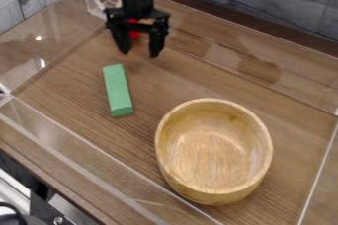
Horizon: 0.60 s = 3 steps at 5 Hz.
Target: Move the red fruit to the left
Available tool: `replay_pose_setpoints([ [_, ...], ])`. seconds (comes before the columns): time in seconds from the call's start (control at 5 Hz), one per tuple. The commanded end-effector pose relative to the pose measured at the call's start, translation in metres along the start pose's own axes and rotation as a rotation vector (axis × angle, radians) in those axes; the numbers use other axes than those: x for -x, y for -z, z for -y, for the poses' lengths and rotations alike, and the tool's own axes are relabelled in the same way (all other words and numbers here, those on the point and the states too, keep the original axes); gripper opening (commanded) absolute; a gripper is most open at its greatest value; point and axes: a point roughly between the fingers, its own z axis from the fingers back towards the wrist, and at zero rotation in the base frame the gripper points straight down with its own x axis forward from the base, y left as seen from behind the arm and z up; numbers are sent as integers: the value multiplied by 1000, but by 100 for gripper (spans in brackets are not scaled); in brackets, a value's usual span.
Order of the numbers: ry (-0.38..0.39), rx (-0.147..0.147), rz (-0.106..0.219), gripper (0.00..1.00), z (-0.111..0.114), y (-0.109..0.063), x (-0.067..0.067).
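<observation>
The gripper (140,45) hangs over the far left part of the wooden table (251,66), pointing down, its jaws spread wide with nothing clearly between them. The red fruit can be made out at the gripper; the gripper partly hides it. A green block (119,90) lies just nearer than the gripper. A wooden bowl (214,150) sits well apart, nearer and to the right.

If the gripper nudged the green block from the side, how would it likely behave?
The green block looks like a stiff, straight-edged bar lying flat on the wooden table, so it would probably slide or pivot rather than roll. Lying low on a long face, it seems unlikely to tip. It looks light for its size, though that is a guess.
</observation>
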Motion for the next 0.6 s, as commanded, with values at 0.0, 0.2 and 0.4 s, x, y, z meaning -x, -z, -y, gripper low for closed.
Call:
replay_pose_setpoints([
  [0.0, -34, 0, 96, 100, 9, -31, -12],
  [0.2, -75, 5, 107, 100, 12, -35, -15],
  [0.4, -20, 12, 108, 100, 23, -36, -12],
])
